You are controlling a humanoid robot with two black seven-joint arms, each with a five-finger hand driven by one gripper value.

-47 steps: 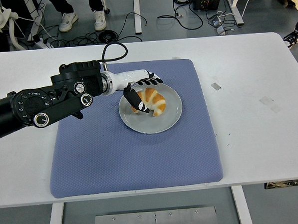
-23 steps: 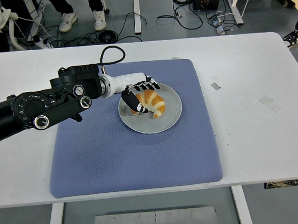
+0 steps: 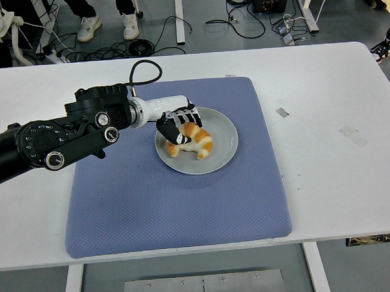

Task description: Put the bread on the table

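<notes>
My left hand (image 3: 179, 125) is at the centre of the frame, slightly up and left, closed around the bread (image 3: 192, 141): a croissant on the grey plate (image 3: 224, 144). My thumb curls over its near-left side and the other fingers hook over the far side. Half a second ago the hand sat a touch further right and the croissant lay nearer the plate's middle; now both have shifted left and toward the near-left rim, and the croissant has turned so one tip points down-right. So my grip has taken hold and the bread moves with the hand, which I read as the start of the pick-up.

From this high view I can't tell for sure whether the croissant has cleared the plate or is only being dragged across it; its lower end looks very close to the surface, perhaps touching.

The plate sits on the blue mat (image 3: 172, 206) that covers the middle of the white table (image 3: 340, 177). It has not moved with the bread. The placing itself is not yet done: the bread has to come up off the plate and go down beyond the rim. My right hand is nowhere in the frame.
</notes>
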